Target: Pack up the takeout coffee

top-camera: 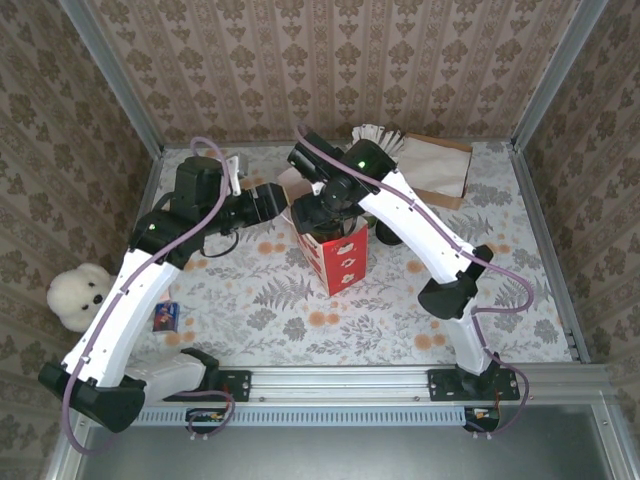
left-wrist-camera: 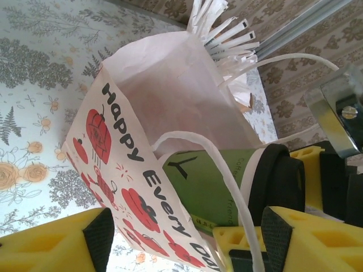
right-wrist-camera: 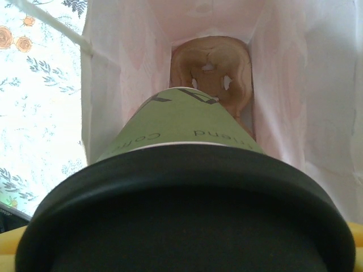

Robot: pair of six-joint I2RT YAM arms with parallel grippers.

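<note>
Above floral bench [top-camera: 500, 300], centre of top view: grips takeout coffee [right-wrist-camera: 187, 122] in right claw [top-camera: 322, 215], base pointing into paper bag [top-camera: 335, 258], lid outward, long axis along bag's depth; left claw [left-wrist-camera: 181, 241] spread open alongside.

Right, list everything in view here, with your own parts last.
takeout coffee: one, green cup with black lid, in the mouth of the printed bag
printed bag: one, white and red with white handles, table centre
pastry: one, brown, at the bottom of the printed bag
cardboard tray: one, brown with white lining, lying flat at the far right
paper strips: a bunch, white, behind the printed bag
plush toy: one, white, far left beside the left arm
small packet: one, blue and red, near left
table: one, floral cloth
left gripper: one, yellow fingers, open beside the printed bag
right gripper: one, yellow fingers, shut on the takeout coffee
</note>
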